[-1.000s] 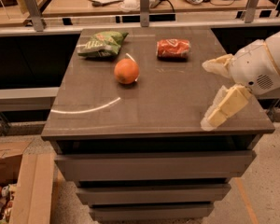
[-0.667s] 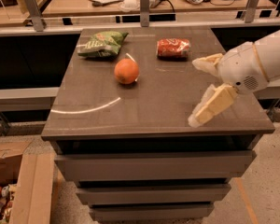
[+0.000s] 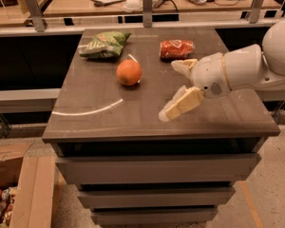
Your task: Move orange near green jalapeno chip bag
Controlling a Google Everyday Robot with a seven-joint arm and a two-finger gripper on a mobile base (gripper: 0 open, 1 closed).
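The orange (image 3: 129, 72) sits on the grey-brown table (image 3: 104, 118), left of centre. The green jalapeno chip bag (image 3: 104, 43) lies at the table's back left, a short way behind the orange and apart from it. My gripper (image 3: 174, 90) hovers over the table's middle right, to the right of the orange and a little nearer the front. Its two cream fingers (image 3: 182, 103) are spread wide apart and hold nothing.
A red can lies at the back right of the table, just behind my gripper. A rail with posts and a desk with papers stand behind the table. Drawers are below. A cardboard box (image 3: 19, 194) stands on the floor at the lower left.
My gripper has moved left across the table, from its right edge toward the orange. The orange, the bag and the can have not moved.
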